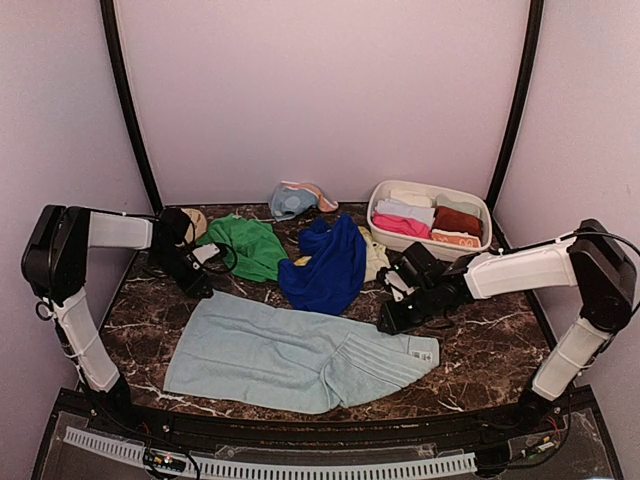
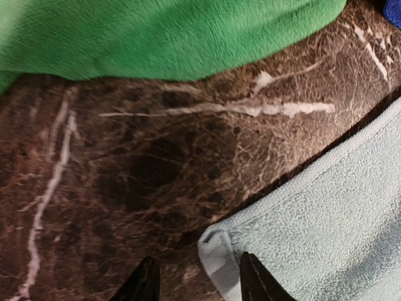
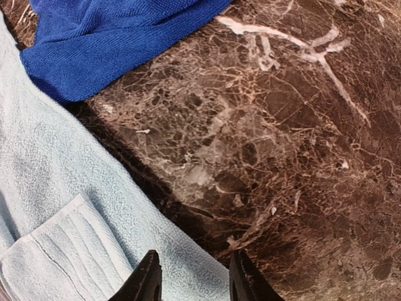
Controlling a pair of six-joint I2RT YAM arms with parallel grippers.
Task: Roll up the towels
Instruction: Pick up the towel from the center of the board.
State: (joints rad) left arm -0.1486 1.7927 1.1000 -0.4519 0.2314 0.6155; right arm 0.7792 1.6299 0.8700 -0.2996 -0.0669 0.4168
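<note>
A light blue towel [image 1: 290, 355] lies spread flat at the front middle, with its right part folded over. My left gripper [image 2: 199, 282] is low over the towel's far left corner. Its jaws are apart, and the curled corner [image 2: 216, 257] lies between them against the right finger. My right gripper [image 3: 195, 279] is open at the towel's far right edge [image 3: 188, 263], which lies between its fingers. Behind are a green towel [image 1: 245, 245] and a royal blue towel [image 1: 325, 265], which lies on a pale yellow-green one [image 1: 375, 255].
A white oval basin [image 1: 478, 240] at the back right holds rolled white, pink and rust towels. A tan disc [image 1: 193, 222] sits behind the left gripper. A blue-grey and pink cloth bundle [image 1: 295, 198] lies by the back wall. Dark marble shows between the towels.
</note>
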